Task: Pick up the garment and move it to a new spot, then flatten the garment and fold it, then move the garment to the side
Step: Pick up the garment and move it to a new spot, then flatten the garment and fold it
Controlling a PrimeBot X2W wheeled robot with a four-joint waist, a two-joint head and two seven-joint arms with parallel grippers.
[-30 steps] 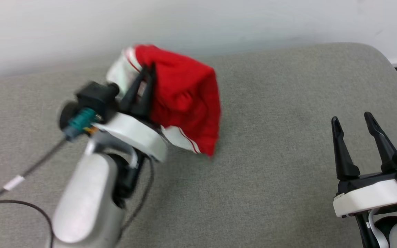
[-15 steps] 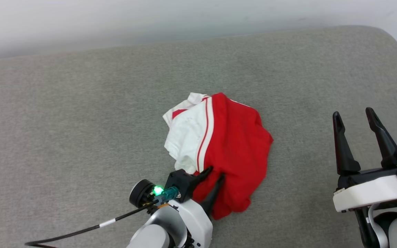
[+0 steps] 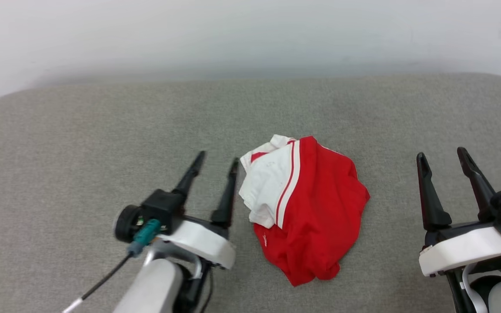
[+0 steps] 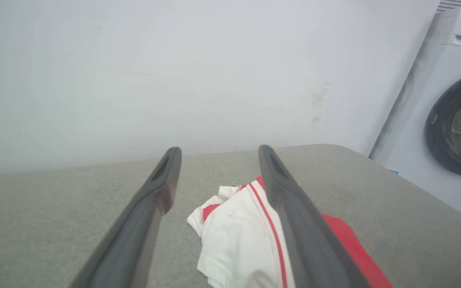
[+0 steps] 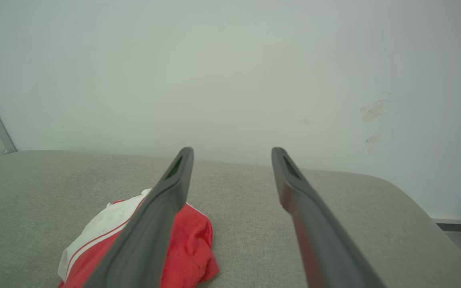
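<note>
Released since a second ago: head view shows my left claw (image 3: 218, 157) drawn back, fingers apart, just beside the garment (image 3: 315, 208), a crumpled bright red soft-fabric jersey with white striped sleeve panel, lying on the grey padded surface (image 3: 81, 143). My right claw (image 3: 441, 153) stands apart, empty, well clear. Left wrist view: garment (image 4: 238, 236) beneath my spread fingers, untouched. Right wrist view: garment (image 5: 190, 248) low left. Judgement: relocation appears done; flattening, folding, setting aside remain.

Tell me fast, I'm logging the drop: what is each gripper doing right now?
Left gripper: open, holding nothing, beside the crumpled red jersey.
Right gripper: open, holding nothing.
</note>
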